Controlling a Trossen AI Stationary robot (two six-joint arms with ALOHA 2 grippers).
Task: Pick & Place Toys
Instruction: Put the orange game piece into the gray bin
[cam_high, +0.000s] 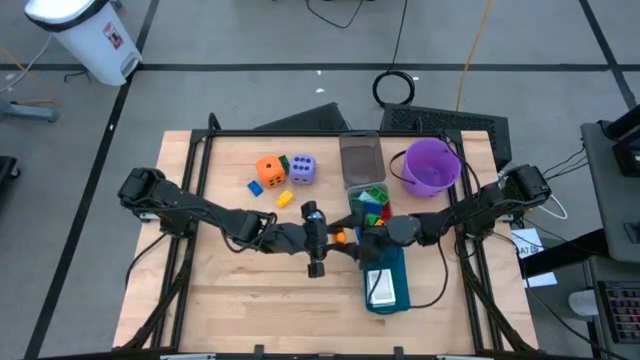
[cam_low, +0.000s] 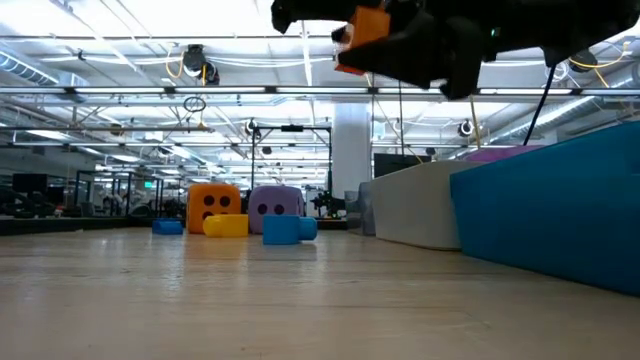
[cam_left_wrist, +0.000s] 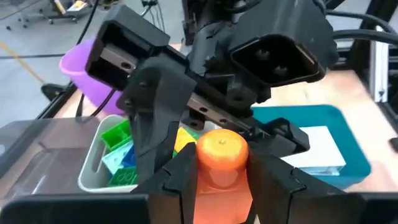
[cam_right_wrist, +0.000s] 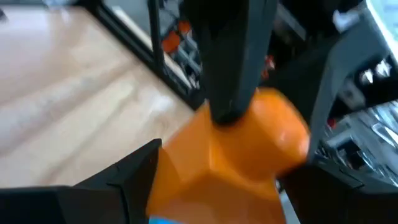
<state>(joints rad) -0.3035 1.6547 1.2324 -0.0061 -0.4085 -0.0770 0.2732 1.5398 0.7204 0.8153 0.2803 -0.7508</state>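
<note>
While both grippers meet midair, orange block (cam_left_wrist: 222, 163) sits between left gripper (cam_left_wrist: 217, 180) fingers

the left end effector (cam_left_wrist: 221, 180) grips an orange block (cam_left_wrist: 222, 165) between its dark fingers (cam_left_wrist: 180, 177). the right end effector (cam_left_wrist: 186, 106) sits just beyond it, above a grey bin (cam_left_wrist: 93, 168) of green, blue and yellow blocks (cam_left_wrist: 121, 155), beside a teal tray (cam_left_wrist: 348, 146) and purple bucket (cam_left_wrist: 84, 71).

No legible text, brand, number or sign was found in any view. The white bin (cam_high: 88, 38) on the floor carried a red-and-white label, too small to read. A paper sheet (cam_high: 527, 243) beside the worktop's right edge showed print that could not be made out.
</note>
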